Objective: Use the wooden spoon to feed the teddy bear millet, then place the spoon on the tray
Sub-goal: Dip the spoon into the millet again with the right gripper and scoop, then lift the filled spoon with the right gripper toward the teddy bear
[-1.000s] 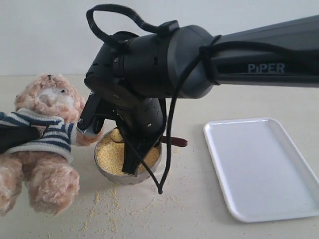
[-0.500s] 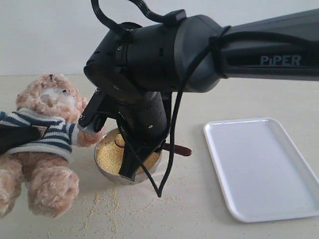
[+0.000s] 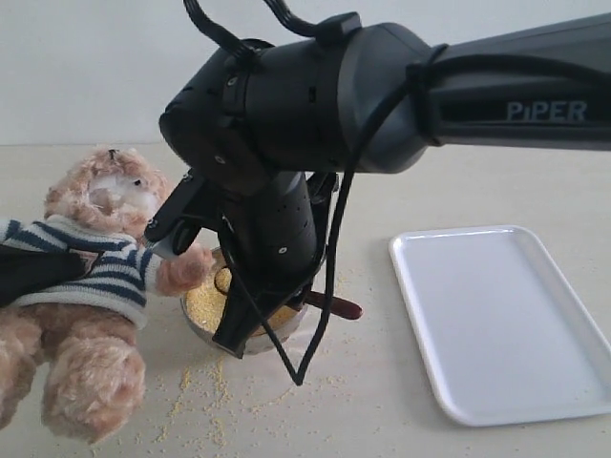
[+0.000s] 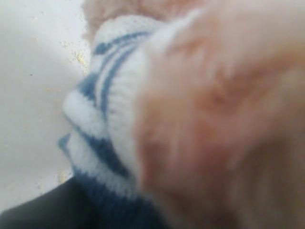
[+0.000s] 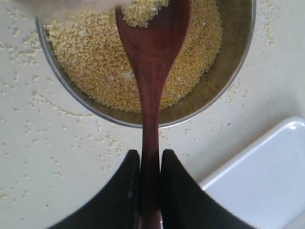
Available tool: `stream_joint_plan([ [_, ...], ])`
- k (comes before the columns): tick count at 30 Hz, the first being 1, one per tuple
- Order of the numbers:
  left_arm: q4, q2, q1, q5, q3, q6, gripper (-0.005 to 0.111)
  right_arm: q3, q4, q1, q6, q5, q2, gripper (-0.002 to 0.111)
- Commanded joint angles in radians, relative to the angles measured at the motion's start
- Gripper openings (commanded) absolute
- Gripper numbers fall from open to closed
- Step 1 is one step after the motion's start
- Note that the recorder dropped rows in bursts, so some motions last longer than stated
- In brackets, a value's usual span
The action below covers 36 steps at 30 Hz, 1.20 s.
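Note:
The teddy bear (image 3: 100,277) leans at the left, one paw by the steel bowl's rim (image 3: 196,310). A black left gripper (image 3: 29,272) lies across its striped shirt, seemingly shut on it. Its wrist view shows mostly blurred fur and shirt (image 4: 102,119). My right gripper (image 5: 150,157) is shut on the wooden spoon's handle (image 5: 150,119). The spoon's bowl (image 5: 143,16) carries a small heap of millet and hovers over the millet (image 5: 95,71) in the bowl. In the exterior view the spoon's handle end (image 3: 336,306) pokes out behind the right arm (image 3: 277,229). The tray (image 3: 496,320) lies at the right.
Loose millet grains (image 3: 205,386) are scattered on the table in front of the bowl and around it (image 5: 43,138). A corner of the tray (image 5: 267,181) lies close to the right gripper. The bulky right arm hides most of the bowl in the exterior view.
The teddy bear has shifted right and tilted toward the bowl, its paw now at the rim. The right arm and spoon have moved slightly nearer the front.

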Motion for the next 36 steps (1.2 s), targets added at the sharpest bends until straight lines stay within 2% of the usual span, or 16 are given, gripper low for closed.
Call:
stream_joint_plan([
  [1, 0.013, -0.003, 0.003, 0.014, -0.024, -0.061, 0.005, 0.003, 0.011, -0.012, -0.016, -0.030, -0.055, 0.000],
  [8, 0.090, -0.003, 0.003, -0.052, -0.072, -0.135, 0.005, 0.003, 0.037, -0.071, -0.018, -0.036, -0.067, 0.000],
  [20, 0.133, -0.003, 0.003, -0.064, -0.063, -0.165, 0.005, -0.005, 0.027, -0.071, -0.065, -0.073, -0.070, 0.000],
  [31, 0.174, -0.003, 0.003, -0.064, -0.063, -0.223, 0.005, -0.244, 0.068, -0.071, -0.148, -0.064, -0.067, 0.000],
  [36, 0.181, -0.003, 0.003, -0.064, -0.052, -0.284, 0.005, -0.281, 0.080, -0.071, -0.171, -0.052, -0.065, 0.000],
])
